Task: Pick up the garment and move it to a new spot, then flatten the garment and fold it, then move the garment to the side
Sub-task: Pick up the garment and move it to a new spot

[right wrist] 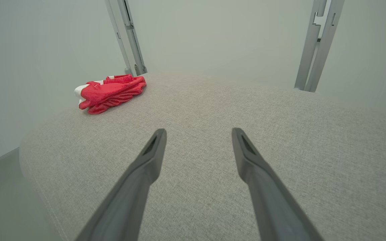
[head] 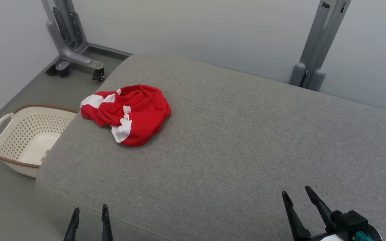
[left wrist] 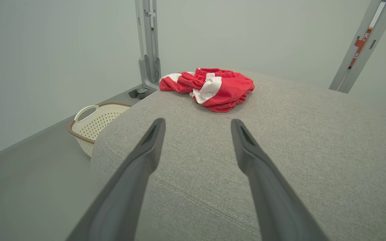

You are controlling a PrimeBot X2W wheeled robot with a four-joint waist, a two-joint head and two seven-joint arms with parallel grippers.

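A red garment with white patches (head: 127,112) lies crumpled near the far left corner of the grey cushion (head: 233,140). The left wrist view shows the garment (left wrist: 209,87) ahead of the fingers, and the right wrist view shows the garment (right wrist: 111,92) far off to the upper left. My left gripper (head: 90,211) hovers open at the cushion's near left edge, well short of the garment. My right gripper (head: 296,193) stands open over the near right of the cushion, holding nothing.
A cream perforated laundry basket (head: 28,137) with a brown rim sits on the floor left of the cushion. Grey metal stands rise behind it, one with castors (head: 69,50) at the far left and one (head: 313,57) at the far right. Pale walls close in behind.
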